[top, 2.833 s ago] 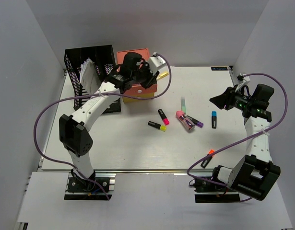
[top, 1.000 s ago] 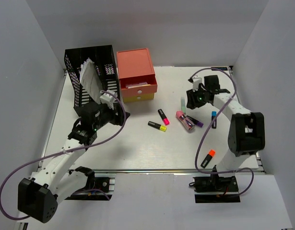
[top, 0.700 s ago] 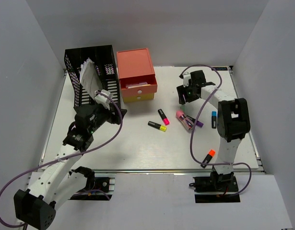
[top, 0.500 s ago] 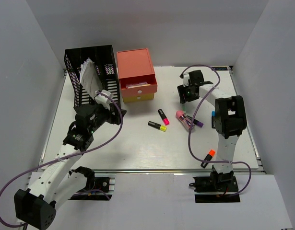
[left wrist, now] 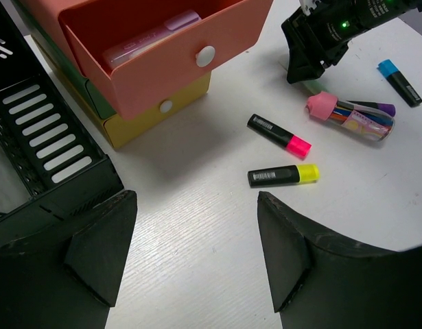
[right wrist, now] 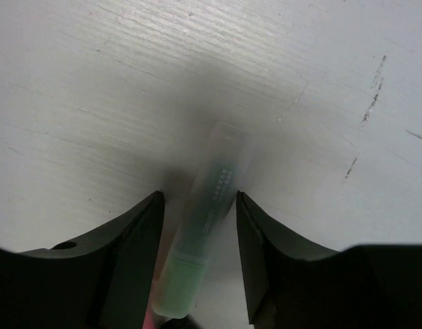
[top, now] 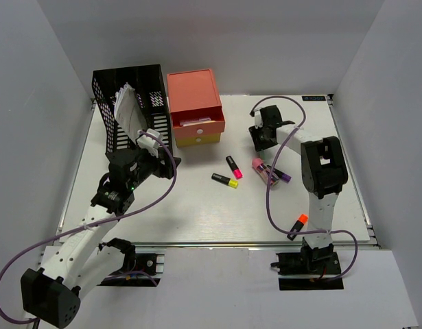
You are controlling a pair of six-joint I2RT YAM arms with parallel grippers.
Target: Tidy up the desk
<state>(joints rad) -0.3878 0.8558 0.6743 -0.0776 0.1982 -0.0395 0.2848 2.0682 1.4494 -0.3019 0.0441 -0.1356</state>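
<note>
The white desk (top: 197, 212) holds scattered markers. My right gripper (top: 261, 140) is low over the desk behind the markers. In the right wrist view it (right wrist: 198, 226) is open, its jaws on either side of a pale green marker (right wrist: 205, 233) lying on the desk, with small gaps at both sides. My left gripper (top: 159, 164) is open and empty above the desk by the file rack; in the left wrist view (left wrist: 197, 260) bare desk lies between its fingers. A pink-tipped highlighter (top: 234, 166) and a yellow-tipped highlighter (top: 224, 180) lie mid-desk.
A black mesh file rack (top: 128, 103) with papers stands back left. Beside it a drawer unit (top: 195, 106) has its coral top drawer (left wrist: 162, 55) open. A pink-capped tube of pens (top: 264, 171), a purple marker (top: 280, 175), a blue marker (left wrist: 399, 77) and an orange marker (top: 298, 225) lie at right.
My right arm swung from the right edge to the back middle and came down around the green marker. My left arm drew back from the drawer unit toward the rack.
</note>
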